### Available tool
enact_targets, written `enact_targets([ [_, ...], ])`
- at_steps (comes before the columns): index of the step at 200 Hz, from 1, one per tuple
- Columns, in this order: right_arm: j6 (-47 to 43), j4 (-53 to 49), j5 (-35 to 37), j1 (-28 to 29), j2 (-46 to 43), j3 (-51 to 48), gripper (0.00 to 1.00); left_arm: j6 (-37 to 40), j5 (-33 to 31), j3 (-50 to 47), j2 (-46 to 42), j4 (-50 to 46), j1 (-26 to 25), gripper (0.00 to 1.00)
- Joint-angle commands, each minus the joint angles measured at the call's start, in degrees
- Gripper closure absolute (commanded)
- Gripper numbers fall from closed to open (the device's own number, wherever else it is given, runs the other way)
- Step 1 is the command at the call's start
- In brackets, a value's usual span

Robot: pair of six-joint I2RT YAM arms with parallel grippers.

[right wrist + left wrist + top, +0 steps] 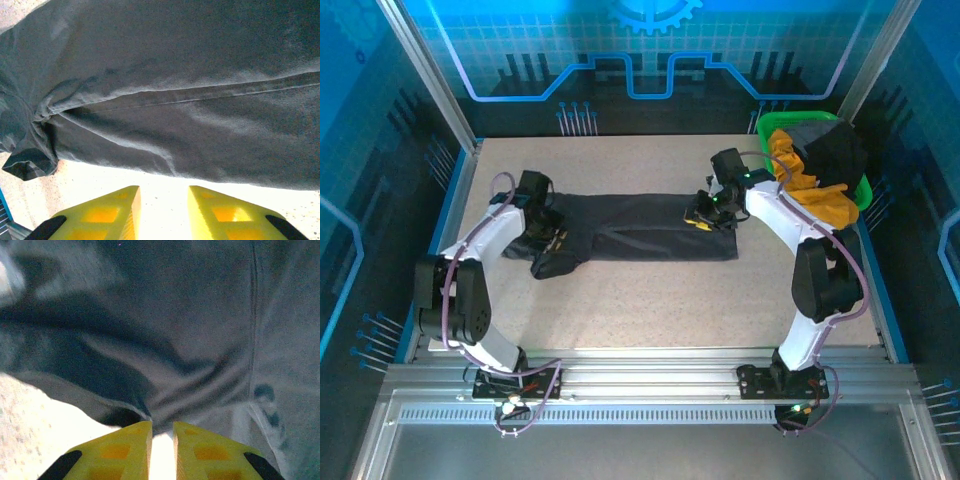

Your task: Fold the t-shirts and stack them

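Observation:
A dark charcoal-grey pair of trousers (640, 228) lies stretched left to right across the middle of the table. My left gripper (557, 238) sits low over its rumpled left end. In the left wrist view the yellow fingers (125, 450) stand a narrow gap apart, with bright table showing between them and the wrinkled cloth (200, 315) right at the left gripper's (162, 424) tips. My right gripper (703, 218) hovers at the trousers' right end. In the right wrist view this gripper (164, 189) is open over bare table, just short of the trousers' edge (175, 75).
A bright green basket (775, 122) stands at the back right corner. A mustard-yellow shirt (810, 190) and a black one (835, 150) spill over it. Metal frame rails run along the table's sides and near edge. Bare tabletop (650, 310) lies in front of the trousers.

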Motion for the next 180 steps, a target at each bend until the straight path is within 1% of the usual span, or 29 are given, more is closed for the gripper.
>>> enact_targets([
  [1,0.2,0.2,-1.5,0.4,-0.4,0.0,0.69,5.8,1.5,-1.5,3.5,2.5,0.6,0.83],
  [16,0.1,0.0,-1.4,0.4,-0.3,0.2,0.7,6.5,2.5,-3.0,4.7,2.4,0.5,0.84],
  [38,0.1,0.7,-2.9,0.5,-0.4,0.3,0.7,6.0,2.5,-8.4,2.8,3.0,0.3,0.85],
  [70,0.0,10.1,-9.7,1.4,-3.1,-2.1,0.69,5.0,4.2,-15.6,0.6,5.1,0.1,0.86],
  [82,0.4,12.1,-10.9,1.9,-3.9,-2.4,0.68,5.5,5.2,-16.3,0.5,6.0,0.3,0.84],
  [93,0.7,12.6,-11.3,2.1,-4.0,-2.2,0.68,6.0,6.2,-15.8,-0.6,6.9,0.5,0.81],
  [104,1.1,12.7,-11.3,2.1,-3.9,-2.0,0.68,6.6,5.6,-14.1,-2.1,5.9,0.6,0.79],
  [127,1.2,12.6,-11.2,2.2,-3.7,-2.0,0.68,9.8,2.4,-8.8,-4.9,2.0,3.6,0.77],
  [138,1.2,12.5,-11.2,2.1,-3.8,-2.2,0.68,11.8,2.2,-7.1,-4.9,1.3,6.6,0.77],
  [159,1.0,13.0,-11.9,2.3,-4.0,-2.6,0.68,15.9,4.5,-4.3,-3.0,3.0,12.8,0.75],
  [180,0.4,15.4,-14.7,2.4,-4.1,-3.1,0.66,22.7,6.8,-1.7,0.2,7.4,15.5,0.71],
])
